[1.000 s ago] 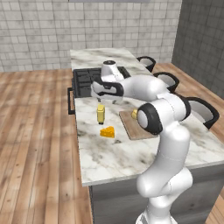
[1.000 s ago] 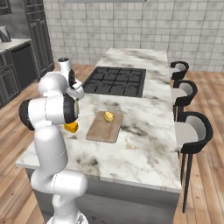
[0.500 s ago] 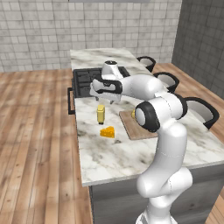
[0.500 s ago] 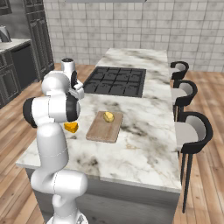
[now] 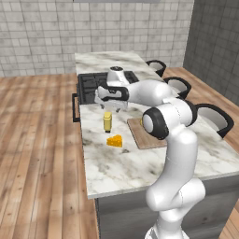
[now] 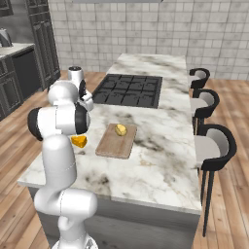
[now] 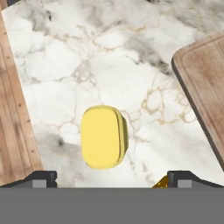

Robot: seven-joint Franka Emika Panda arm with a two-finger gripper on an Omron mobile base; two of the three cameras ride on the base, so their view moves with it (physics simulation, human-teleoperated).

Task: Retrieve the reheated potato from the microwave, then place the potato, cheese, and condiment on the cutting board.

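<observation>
Gripper (image 5: 110, 99) hangs wide apart above the smooth yellow bottle (image 7: 103, 136) on the marble counter (image 7: 65, 65). Round potato (image 6: 120, 130) sits on the flat wooden board (image 6: 113, 146).

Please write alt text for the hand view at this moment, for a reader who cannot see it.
Looking straight down, the open gripper hangs above a yellow condiment bottle standing on the marble counter. A corner of the wooden cutting board shows at the right.
</observation>
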